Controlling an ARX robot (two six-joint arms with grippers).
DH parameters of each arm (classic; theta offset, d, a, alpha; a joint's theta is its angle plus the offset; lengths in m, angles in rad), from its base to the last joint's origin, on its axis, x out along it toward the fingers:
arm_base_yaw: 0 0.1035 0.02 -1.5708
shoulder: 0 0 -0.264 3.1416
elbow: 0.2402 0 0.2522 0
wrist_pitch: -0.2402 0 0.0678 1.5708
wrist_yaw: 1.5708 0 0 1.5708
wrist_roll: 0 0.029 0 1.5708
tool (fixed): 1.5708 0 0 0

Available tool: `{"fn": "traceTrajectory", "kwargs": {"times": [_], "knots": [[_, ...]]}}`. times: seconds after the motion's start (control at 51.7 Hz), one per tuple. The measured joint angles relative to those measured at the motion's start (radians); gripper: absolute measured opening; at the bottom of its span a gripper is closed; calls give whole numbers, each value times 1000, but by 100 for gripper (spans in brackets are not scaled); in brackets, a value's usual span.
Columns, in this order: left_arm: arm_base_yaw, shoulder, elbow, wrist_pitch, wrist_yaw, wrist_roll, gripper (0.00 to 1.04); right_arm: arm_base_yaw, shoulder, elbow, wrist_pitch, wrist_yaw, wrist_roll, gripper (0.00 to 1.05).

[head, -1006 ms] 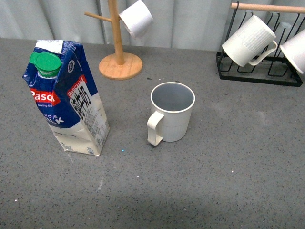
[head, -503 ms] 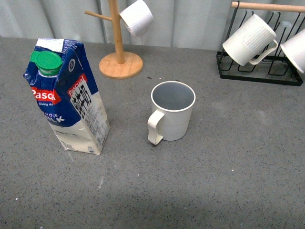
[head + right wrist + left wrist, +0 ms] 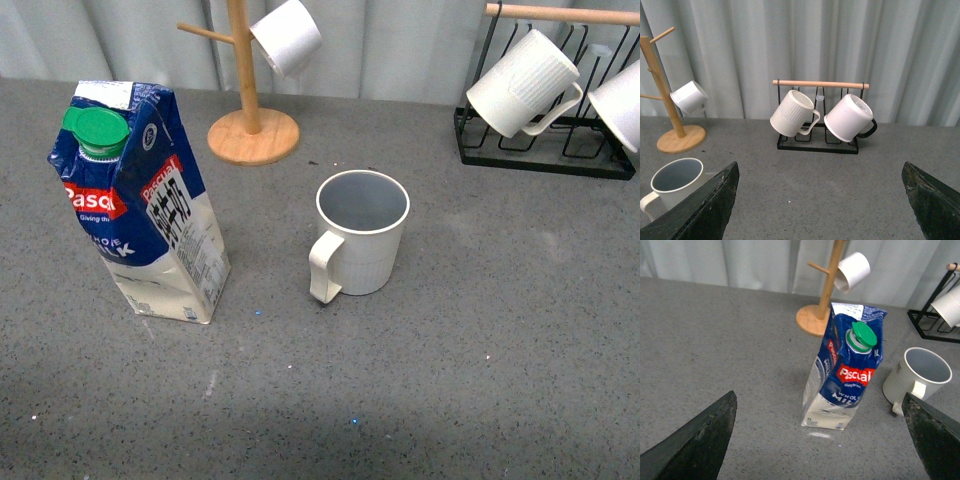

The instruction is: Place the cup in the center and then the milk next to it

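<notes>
Stillness is the news here: over the last second the cup [image 3: 361, 235] and the milk [image 3: 140, 210] have not shifted; the cup stands upright in front of the wooden mug tree [image 3: 252, 135] and a little to its right, handle turned toward the robot; the milk stands in front of the mug tree on its left side, with a clear gap between it and the cup; the left gripper [image 3: 819, 396] faces the milk with its jaws wide apart, holding nothing; the right gripper [image 3: 820, 165] is likewise spread and empty; by my reading the cup step looks done, while the milk waits to be brought closer
</notes>
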Motion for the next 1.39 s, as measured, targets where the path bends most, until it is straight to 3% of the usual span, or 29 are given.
{"fn": "traceTrajectory", "kwargs": {"times": [0.348, 0.967, 1.393], "knots": [[-80, 432, 39, 323, 18, 8, 98, 0, 0, 0, 0, 0, 0, 95], [-191, 815, 105, 528, 29, 69, 98, 0, 0, 0, 0, 0, 0, 95], [-168, 1006, 178, 598, -1, 76, 98, 0, 0, 0, 0, 0, 0, 95]]}}
